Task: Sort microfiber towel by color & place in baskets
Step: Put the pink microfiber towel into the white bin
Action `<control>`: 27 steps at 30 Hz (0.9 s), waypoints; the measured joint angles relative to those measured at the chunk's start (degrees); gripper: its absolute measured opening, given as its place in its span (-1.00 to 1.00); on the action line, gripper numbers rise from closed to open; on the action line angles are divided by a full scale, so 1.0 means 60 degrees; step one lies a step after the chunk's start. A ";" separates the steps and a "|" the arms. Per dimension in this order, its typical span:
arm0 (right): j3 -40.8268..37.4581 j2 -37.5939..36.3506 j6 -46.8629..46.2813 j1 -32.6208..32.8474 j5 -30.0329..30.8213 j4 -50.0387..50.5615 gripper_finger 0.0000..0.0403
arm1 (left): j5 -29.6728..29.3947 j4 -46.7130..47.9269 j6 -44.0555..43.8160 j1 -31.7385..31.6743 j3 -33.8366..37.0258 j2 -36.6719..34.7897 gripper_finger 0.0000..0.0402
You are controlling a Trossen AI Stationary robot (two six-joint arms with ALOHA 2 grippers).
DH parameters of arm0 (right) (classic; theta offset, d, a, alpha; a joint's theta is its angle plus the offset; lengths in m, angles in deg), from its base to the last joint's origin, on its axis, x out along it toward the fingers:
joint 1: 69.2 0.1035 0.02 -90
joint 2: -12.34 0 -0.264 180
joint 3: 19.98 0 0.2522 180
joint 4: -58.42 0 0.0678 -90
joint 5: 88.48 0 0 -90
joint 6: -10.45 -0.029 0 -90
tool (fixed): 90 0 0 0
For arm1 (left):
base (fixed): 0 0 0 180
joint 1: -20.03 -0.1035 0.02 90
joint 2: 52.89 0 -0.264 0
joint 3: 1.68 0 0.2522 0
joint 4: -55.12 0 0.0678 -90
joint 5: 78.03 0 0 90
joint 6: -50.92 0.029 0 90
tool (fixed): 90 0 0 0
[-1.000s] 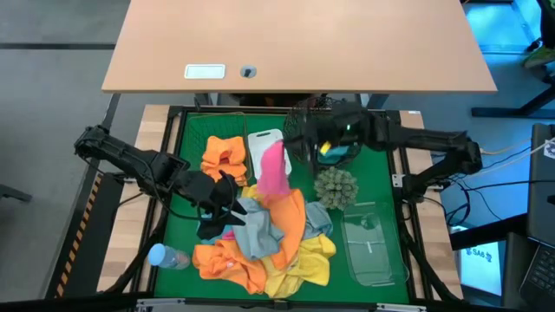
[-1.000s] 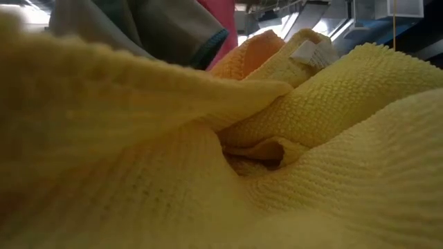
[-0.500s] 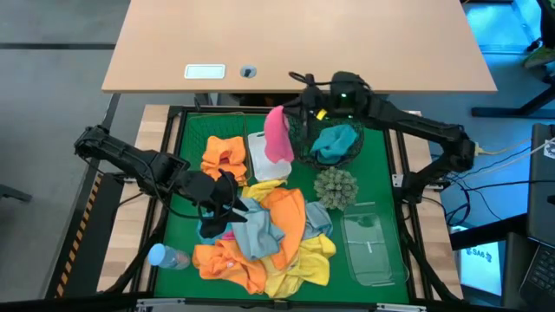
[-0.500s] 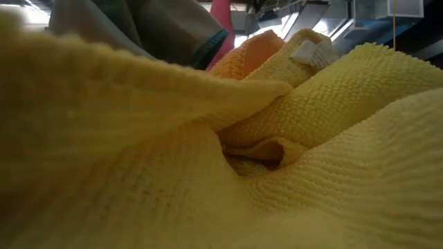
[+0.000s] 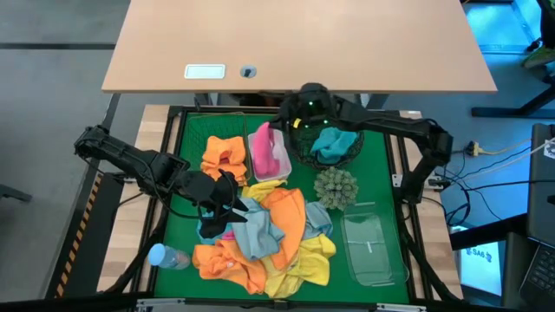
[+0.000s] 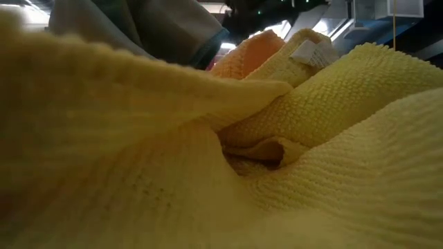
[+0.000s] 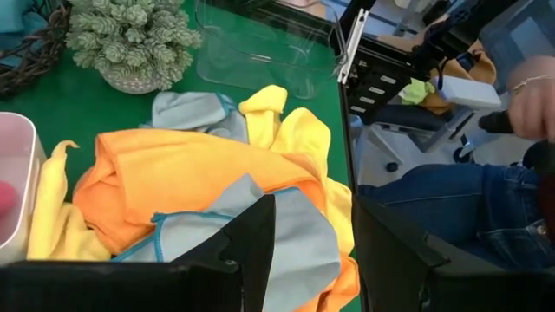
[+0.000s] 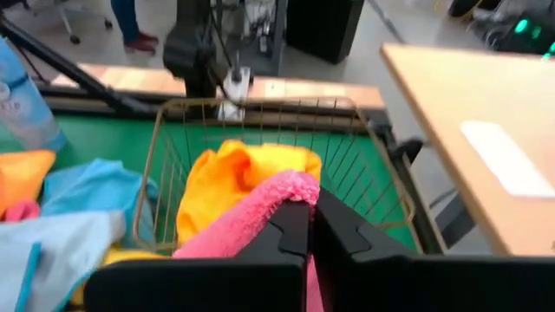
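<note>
My right gripper [image 5: 279, 126] is shut on a pink towel [image 5: 263, 152] over the small white tub [image 5: 281, 165]; most of that towel lies inside the tub. The dark square wire basket [image 5: 224, 152] holds an orange towel, and the round black mesh basket [image 5: 331, 146] holds a teal one. The clear tray [image 5: 373, 250] is at the near right. Orange, grey and yellow towels are heaped in a pile [image 5: 273, 232] at the near middle. My left gripper [image 7: 312, 251] is open, with its fingers over a grey towel [image 7: 299, 234] at the pile's left side. My right gripper pinches a fold of the pink towel [image 8: 276, 198] between its two shut fingers [image 8: 342, 227]. It comes at the towel slanting down from the far right. The towel trails down from the fingers into the white tub.
A spiky plant ball [image 5: 336, 186] stands between the mesh basket and the clear tray. A bottle with a blue cap [image 5: 165, 257] lies at the near left. A yellow towel [image 6: 277, 159] fills the low view. A seated person's legs [image 7: 451, 208] are beyond the table's near edge.
My right gripper carried the hanging pink towel from above the pile up toward the far edge. It then moved left and lowered the towel into the white tub. The towel now lies bunched in the tub, and the gripper stays shut on it.
</note>
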 joint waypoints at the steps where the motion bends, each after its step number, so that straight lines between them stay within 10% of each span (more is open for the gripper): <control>1: 0.0000 0.0040 -0.0005 0.0000 0.0000 0.0115 -0.98 | 0.0000 0.0000 0.0003 0.0000 0.0000 0.0000 -0.27; 17: -0.0004 0.0123 0.0000 0.0000 0.0831 0.1390 -0.94 | -0.0003 0.0000 0.0018 0.0000 0.0000 0.0000 -0.27; 27: -0.0004 0.0123 -0.0007 0.0011 0.0667 0.1397 -0.36 | 0.0000 0.0000 0.0018 0.0000 0.0000 0.0000 -0.27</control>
